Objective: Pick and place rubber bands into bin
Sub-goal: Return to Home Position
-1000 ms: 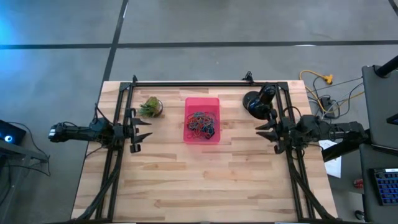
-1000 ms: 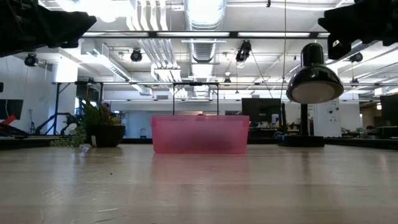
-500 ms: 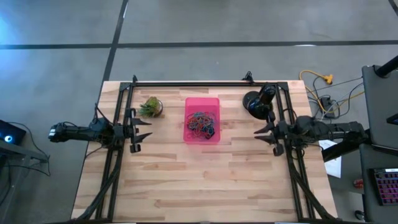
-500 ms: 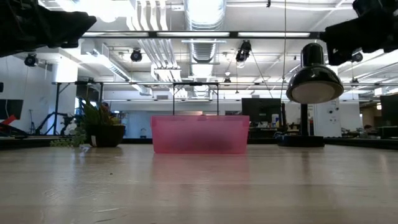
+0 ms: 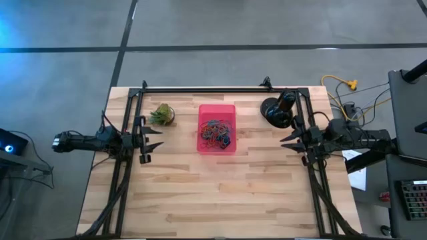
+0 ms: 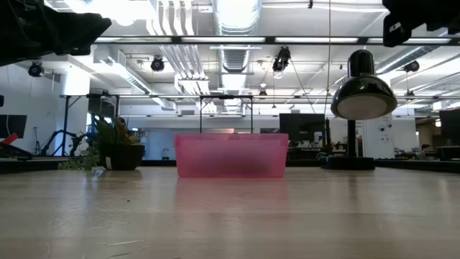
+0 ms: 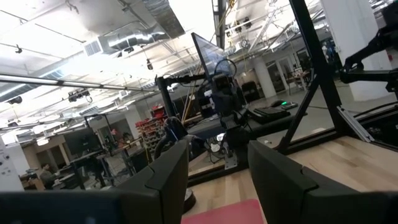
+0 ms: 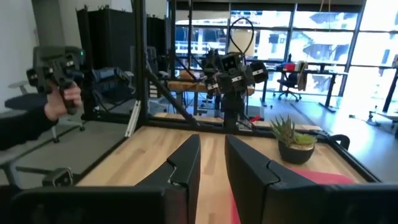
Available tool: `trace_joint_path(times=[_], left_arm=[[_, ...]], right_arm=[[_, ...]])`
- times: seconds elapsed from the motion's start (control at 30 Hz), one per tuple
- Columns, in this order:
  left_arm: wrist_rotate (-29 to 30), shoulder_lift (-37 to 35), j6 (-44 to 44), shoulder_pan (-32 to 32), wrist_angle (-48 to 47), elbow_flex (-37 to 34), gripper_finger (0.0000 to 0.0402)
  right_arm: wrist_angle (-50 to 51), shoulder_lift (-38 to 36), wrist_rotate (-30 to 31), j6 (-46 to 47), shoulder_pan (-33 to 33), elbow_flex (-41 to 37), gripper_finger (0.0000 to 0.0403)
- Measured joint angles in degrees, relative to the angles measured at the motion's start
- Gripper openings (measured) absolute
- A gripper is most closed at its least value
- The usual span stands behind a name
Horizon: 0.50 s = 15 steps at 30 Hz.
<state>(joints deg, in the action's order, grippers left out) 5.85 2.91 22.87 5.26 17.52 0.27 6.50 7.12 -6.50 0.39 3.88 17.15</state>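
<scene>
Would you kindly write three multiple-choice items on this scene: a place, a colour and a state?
1. The translucent rectangular plastic bin is: A blue; B pink; C white.
2. The small green potted plant stands: A inside the bin; B on the bin's left-arm side; C on the floor.
3. The thin coloured rubber bands are: A heaped in the bin; B scattered outside it; C hanging on the plant.
Answers: B, walls show pink; B, seen from above; A, the heap lies inside.

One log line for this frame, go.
left gripper: open, empty, raised left of bin | right gripper: open, empty, raised right of bin | bands: piled in bin
</scene>
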Motion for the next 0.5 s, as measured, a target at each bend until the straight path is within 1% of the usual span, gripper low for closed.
trace_joint_path(times=[0.27,0.5], left_arm=[[-0.01,0.03,0.0,0.0,-0.04,0.0,0.0152],[0.0,0.42,0.01,0.0,-0.04,0.0,0.0152]], right_arm=[[1.03,0.11,0.02,5.21,0.0,4.02,0.0068],[0.99,0.17,0.03,5.52,0.0,7.23,0.0068]])
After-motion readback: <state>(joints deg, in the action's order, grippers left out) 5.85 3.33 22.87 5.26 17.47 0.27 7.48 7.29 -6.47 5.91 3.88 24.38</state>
